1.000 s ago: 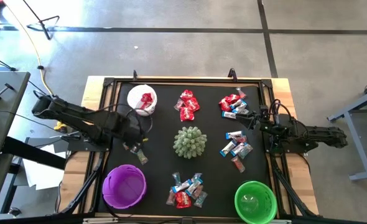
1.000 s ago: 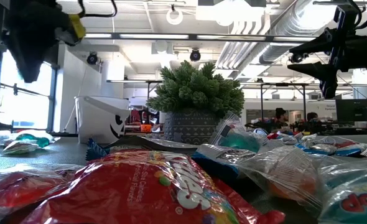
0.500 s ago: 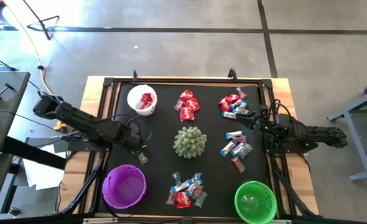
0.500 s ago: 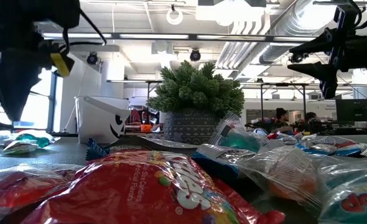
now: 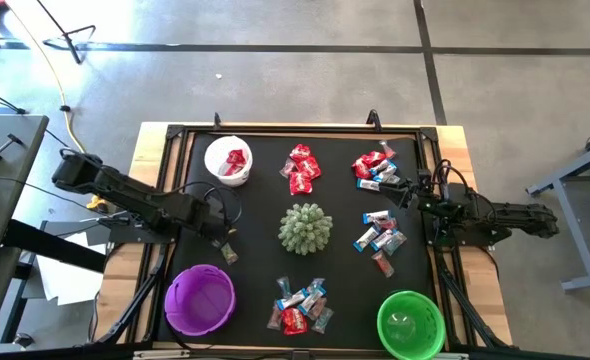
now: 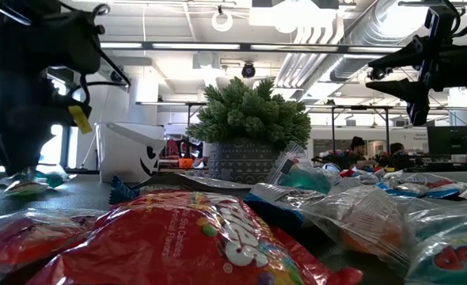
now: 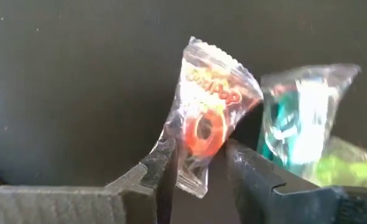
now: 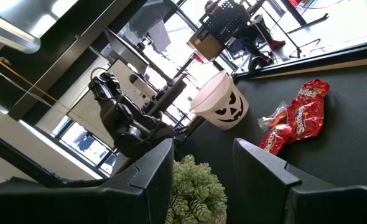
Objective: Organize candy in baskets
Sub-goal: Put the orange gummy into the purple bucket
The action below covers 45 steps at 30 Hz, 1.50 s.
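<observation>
Your left hand [image 5: 225, 243] has dropped lower since a second ago, toward the 2 sweets above the purple basket [image 5: 200, 299]. In the left wrist view its fingers [image 7: 155, 171] stand apart on either side of a clear-wrapped sweet [image 7: 207, 127] with an orange ring inside; whether they press it you cannot tell. A green-and-blue sweet [image 7: 298, 124] lies just beside it, blurred.

In the middle of the desk [image 5: 255, 215] the spiky green potted plant has not moved, nor has the candy: the red pile [image 5: 302, 168] behind it and the mixed pile [image 5: 300, 305] in front.

On the right, 2 more piles [image 5: 377, 168] [image 5: 380, 237] lie unchanged near your right hand [image 5: 417, 195], which waits where it was, fingers spread and empty. The green basket [image 5: 410, 323] sits at the near right corner.

In the low view, red wrappers [image 6: 194, 237] fill the foreground and hide most of the desk.
</observation>
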Motion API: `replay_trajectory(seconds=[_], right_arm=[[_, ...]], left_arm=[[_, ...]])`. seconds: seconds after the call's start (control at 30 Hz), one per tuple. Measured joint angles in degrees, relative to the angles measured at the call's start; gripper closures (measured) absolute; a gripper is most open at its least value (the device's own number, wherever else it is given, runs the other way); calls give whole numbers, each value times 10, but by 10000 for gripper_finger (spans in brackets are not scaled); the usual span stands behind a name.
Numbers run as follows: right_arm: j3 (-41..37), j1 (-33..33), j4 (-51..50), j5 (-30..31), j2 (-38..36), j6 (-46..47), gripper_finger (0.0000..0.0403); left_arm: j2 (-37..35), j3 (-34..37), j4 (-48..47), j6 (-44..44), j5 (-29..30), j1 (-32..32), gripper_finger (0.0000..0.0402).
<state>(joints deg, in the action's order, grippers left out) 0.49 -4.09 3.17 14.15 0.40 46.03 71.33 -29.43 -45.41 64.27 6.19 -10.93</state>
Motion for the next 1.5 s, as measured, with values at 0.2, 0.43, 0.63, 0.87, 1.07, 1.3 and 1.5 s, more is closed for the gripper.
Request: replay_trajectory(seconds=[0.2,0.43,0.63,0.87,1.07,1.3,1.5], right_arm=[[0,0,0,0,0,0,240],[0,0,0,0,0,0,240],[0,0,0,0,0,0,240],[0,0,0,0,0,0,240],[0,0,0,0,0,0,240],[0,0,0,0,0,0,240],[0,0,0,0,0,0,240]], left_arm=[[-2,21,26,-33,0,12,256],[-1,22,30,-51,11,12,294],[-1,22,36,-50,17,12,356],[0,10,31,-52,17,12,395],[2,-40,-37,-78,28,13,393],[-6,-144,-158,-79,23,4,396],[-20,-264,-260,-52,1,-25,396]])
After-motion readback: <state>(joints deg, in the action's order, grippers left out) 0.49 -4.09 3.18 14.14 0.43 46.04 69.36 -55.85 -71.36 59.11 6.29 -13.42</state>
